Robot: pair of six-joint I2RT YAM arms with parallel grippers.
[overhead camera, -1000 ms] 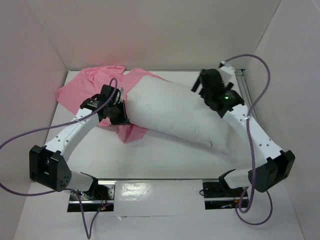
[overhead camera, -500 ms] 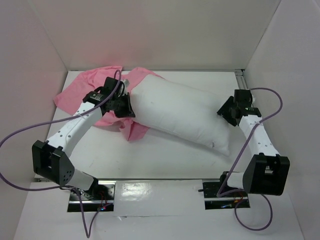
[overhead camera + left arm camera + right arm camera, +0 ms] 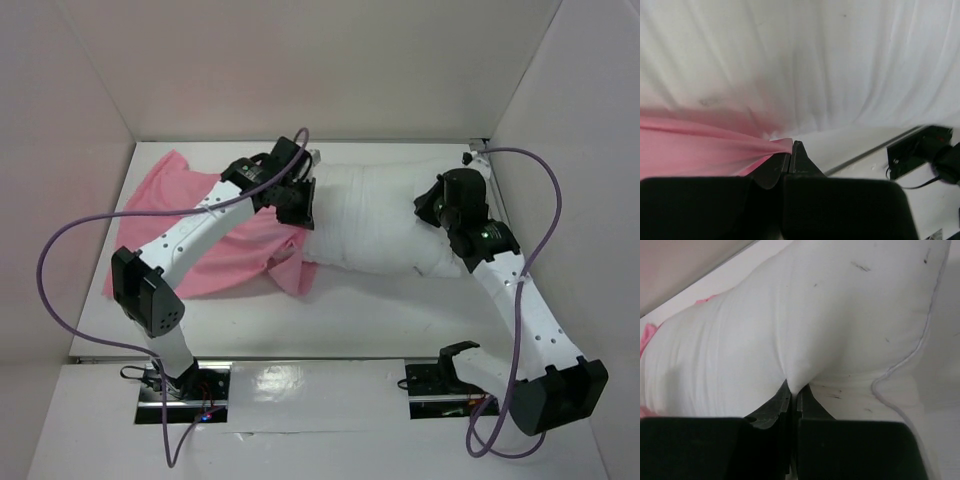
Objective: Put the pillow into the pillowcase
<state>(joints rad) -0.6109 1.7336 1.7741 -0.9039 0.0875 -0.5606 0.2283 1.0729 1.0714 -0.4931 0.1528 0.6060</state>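
Observation:
The white pillow (image 3: 370,215) lies across the back of the table, its left end against the pink pillowcase (image 3: 215,250), which is spread flat to the left. My left gripper (image 3: 300,205) is shut on an edge of the pillowcase (image 3: 700,147) at the pillow's left end, with the pillow (image 3: 805,65) filling the view behind. My right gripper (image 3: 432,208) is shut on a pinch of the pillow (image 3: 790,325) near its right end; the fabric is drawn into a fold between the jaws (image 3: 796,390).
White walls close in the table on the left, back and right. A metal rail (image 3: 482,150) runs along the right wall. Purple cables (image 3: 60,260) loop off both arms. Both arm bases (image 3: 440,380) sit at the near edge.
The left arm has carried the pillowcase edge to the right along the pillow. The right gripper moved in onto the pillow's right end and shut on it. The pillow now lies more level.

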